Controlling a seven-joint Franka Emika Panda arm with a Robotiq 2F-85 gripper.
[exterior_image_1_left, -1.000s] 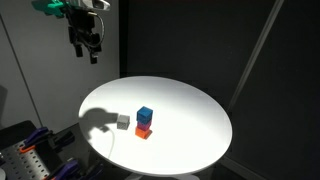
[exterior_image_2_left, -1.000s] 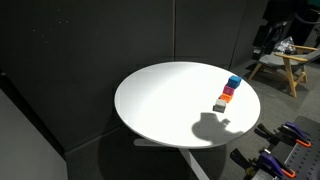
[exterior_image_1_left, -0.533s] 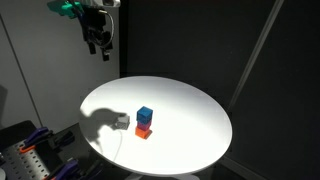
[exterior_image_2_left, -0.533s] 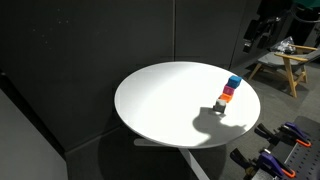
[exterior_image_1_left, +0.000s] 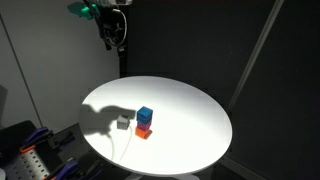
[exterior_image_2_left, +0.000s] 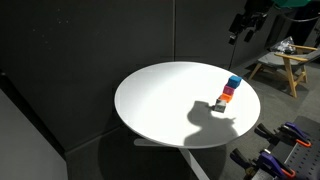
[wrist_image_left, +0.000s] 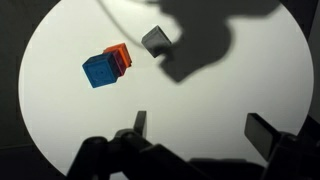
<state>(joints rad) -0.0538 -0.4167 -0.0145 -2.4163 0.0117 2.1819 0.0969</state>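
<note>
Pincer (wrist_image_left: 200, 130) hangs released, fingers wide apart and holding nothing, high above the round white surface (exterior_image_1_left: 190, 115). Well below it, a grey cube (wrist_image_left: 155, 40) lies just beside a blue cube (wrist_image_left: 98, 70) stacked on a magenta cube on an orange cube (wrist_image_left: 122, 56).

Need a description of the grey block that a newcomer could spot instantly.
Find the round white table. Near its middle stands a blue cube stacked on a magenta cube on an orange cube. The grey block sits beside them, apart: the only unstacked, colourless one.
</note>
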